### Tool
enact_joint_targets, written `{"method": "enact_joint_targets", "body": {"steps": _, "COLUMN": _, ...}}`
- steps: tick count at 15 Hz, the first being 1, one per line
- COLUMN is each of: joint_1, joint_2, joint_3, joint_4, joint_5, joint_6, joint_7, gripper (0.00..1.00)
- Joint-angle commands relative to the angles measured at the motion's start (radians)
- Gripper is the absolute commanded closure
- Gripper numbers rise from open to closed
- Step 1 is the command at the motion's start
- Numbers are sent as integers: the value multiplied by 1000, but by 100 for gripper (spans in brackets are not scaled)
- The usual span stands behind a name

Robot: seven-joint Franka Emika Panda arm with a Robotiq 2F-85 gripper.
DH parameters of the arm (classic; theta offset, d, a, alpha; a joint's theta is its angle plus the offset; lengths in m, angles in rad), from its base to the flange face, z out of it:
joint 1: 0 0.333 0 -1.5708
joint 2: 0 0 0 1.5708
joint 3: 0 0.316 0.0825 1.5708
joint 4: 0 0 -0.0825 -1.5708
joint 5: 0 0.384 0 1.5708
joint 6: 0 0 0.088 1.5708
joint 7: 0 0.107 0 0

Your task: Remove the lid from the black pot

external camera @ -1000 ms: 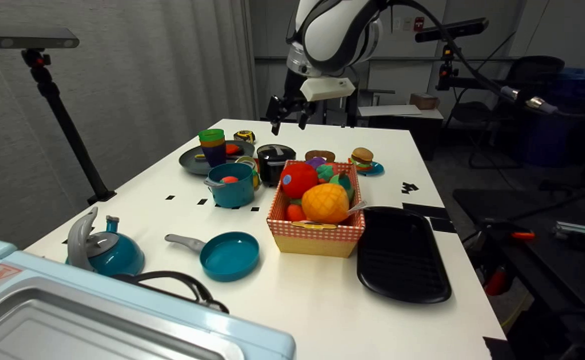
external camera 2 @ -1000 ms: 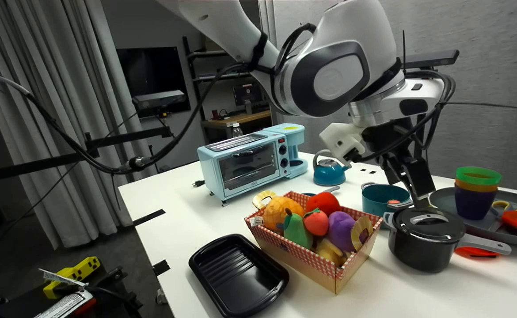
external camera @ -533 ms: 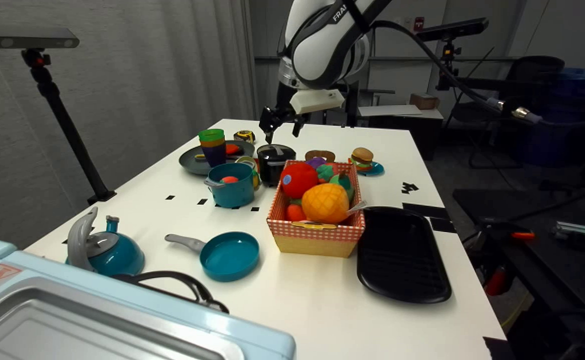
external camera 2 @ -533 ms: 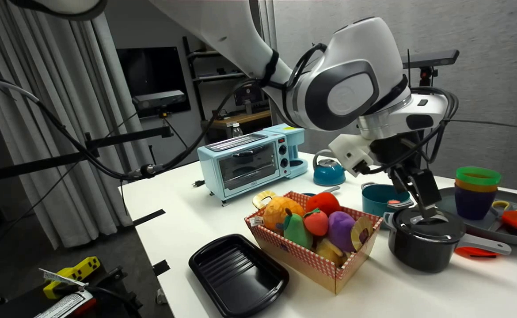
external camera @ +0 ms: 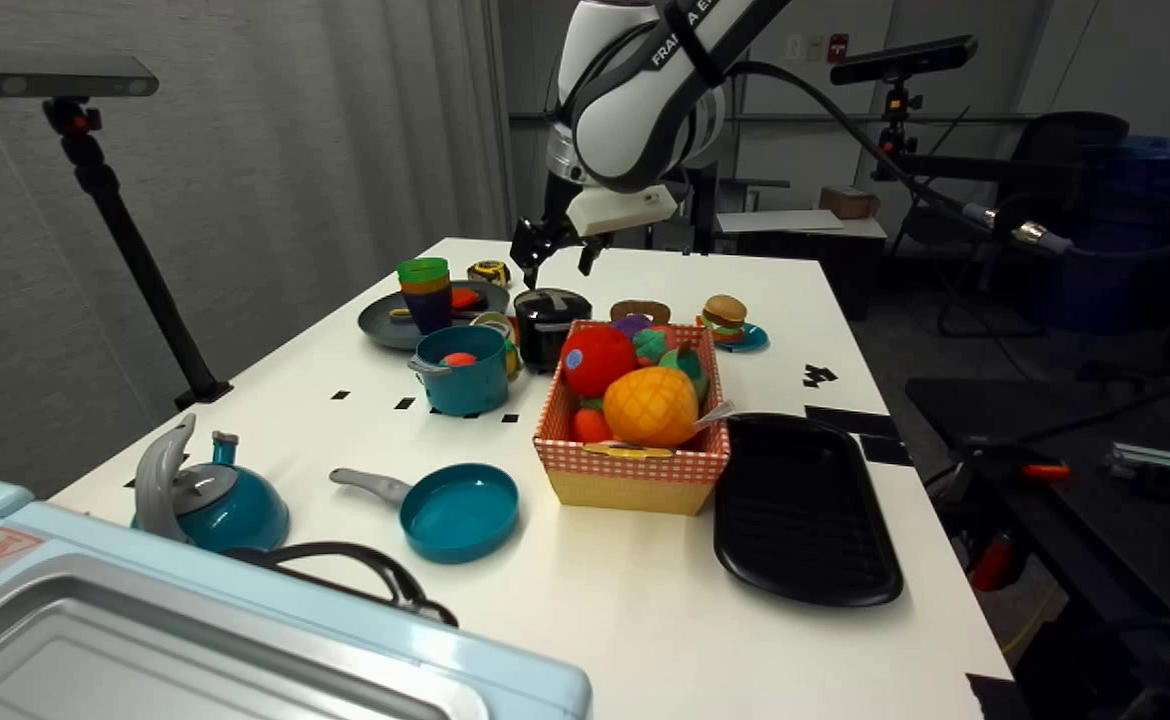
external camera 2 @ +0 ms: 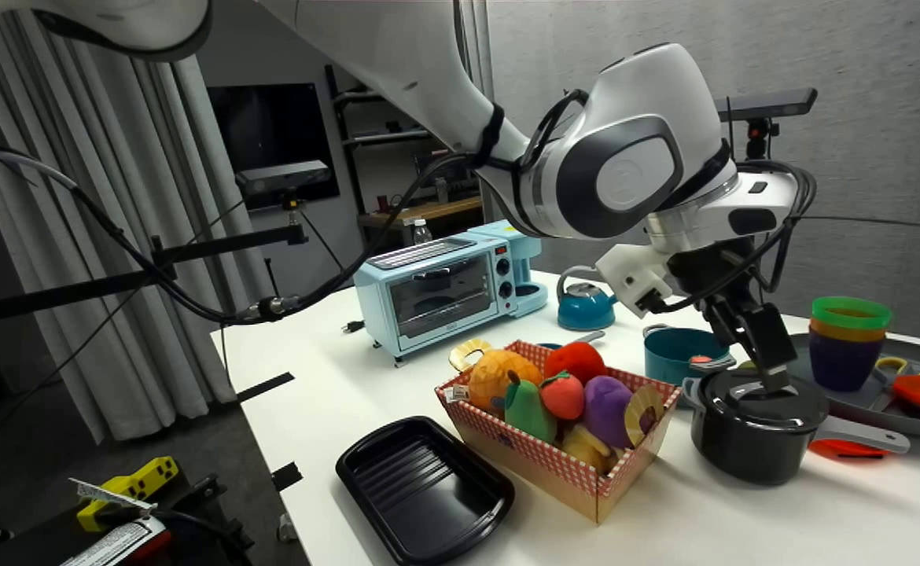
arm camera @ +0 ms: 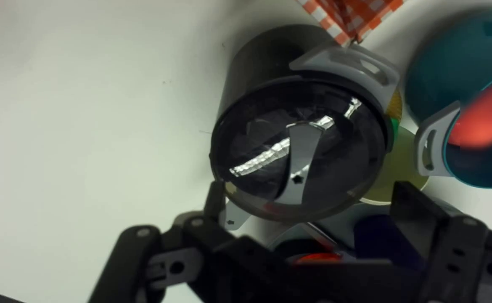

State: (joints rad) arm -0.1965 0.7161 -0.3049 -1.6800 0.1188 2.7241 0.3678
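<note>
The jaws stand apart, empty, near the lid point(arm camera: 334, 151) on the black pot point(external camera 2: 747, 446) — probably to straddle the lid's handle point(arm camera: 304, 155).

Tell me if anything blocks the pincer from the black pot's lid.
Nothing visible does. In the wrist view, the lid shows its grey handle uncovered ahead of the open pincer; the teal pot stands off to one side.

The black pot point(external camera 2: 747, 452) stands upright on the tabletop point(external camera 2: 688, 519), its glossy, dark, grey-handled lid point(arm camera: 330, 151) resting flat on the rim.
</note>
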Motion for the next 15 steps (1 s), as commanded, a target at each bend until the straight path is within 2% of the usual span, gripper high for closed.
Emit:
{"method": "enact_joint_targets", "body": {"steps": 1, "joint_1": 18, "joint_2": 29, "joint_3": -25, "joint_4": 46, "joint_5": -11, "joint_6": -22, "joint_7": 42, "gripper": 0}}
{"method": "enact_joint_targets", "body": {"steps": 12, "joint_1": 10, "joint_2": 26, "joint_3": -9, "joint_4": 51, "joint_5": 2, "joint_6": -43, "joint_7": 47, "gripper": 0}}
{"method": "enact_joint_targets", "body": {"steps": 13, "joint_1": 2, "joint_2": 11, "joint_3": 0, "joint_4": 16, "joint_5": 1, "joint_6": -7, "joint_7": 21, "gripper": 0}}
{"method": "enact_joint_targets", "body": {"steps": 15, "joint_1": 2, "joint_2": 11, "joint_3": 0, "joint_4": 16, "joint_5": 2, "joint_6": -8, "joint_7": 25, "gripper": 0}}
